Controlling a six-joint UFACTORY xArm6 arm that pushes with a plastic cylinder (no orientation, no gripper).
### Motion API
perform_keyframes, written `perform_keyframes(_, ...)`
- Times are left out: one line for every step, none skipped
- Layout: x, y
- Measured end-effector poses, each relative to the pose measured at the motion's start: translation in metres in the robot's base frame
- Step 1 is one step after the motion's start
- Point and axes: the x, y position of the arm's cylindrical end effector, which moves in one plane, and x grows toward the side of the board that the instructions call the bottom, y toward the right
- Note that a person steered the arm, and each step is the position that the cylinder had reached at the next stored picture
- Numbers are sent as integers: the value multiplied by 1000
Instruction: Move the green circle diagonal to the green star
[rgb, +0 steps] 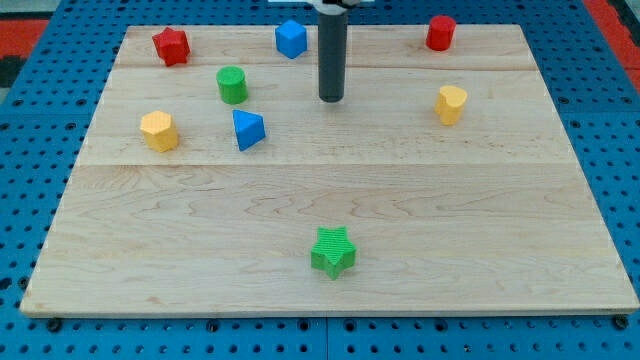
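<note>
My tip (331, 99) rests on the wooden surface (330, 200), well to the view's right of the green circle (232, 85). The green star (333, 251) sits near the bottom edge. The rod's upper end is cut off; no hand shows.

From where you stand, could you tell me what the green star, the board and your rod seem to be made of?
The green star looks like matte plastic, possibly 3D-printed: fine ridges line its top. The board looks like pale unvarnished wood, with visible grain and plank seams. The rod, ending at my tip, looks dark and smooth, likely metal or plastic; I cannot tell which.
</note>
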Motion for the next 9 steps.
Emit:
perform_keyframes(-46,-9)
perform_keyframes(-72,-44)
perform_keyframes(-76,-112)
perform_keyframes(-59,-153)
perform_keyframes(-4,-143)
perform_keyframes(56,-35)
perform_keyframes(23,-49)
perform_keyframes(-11,-66)
perform_keyframes(5,24)
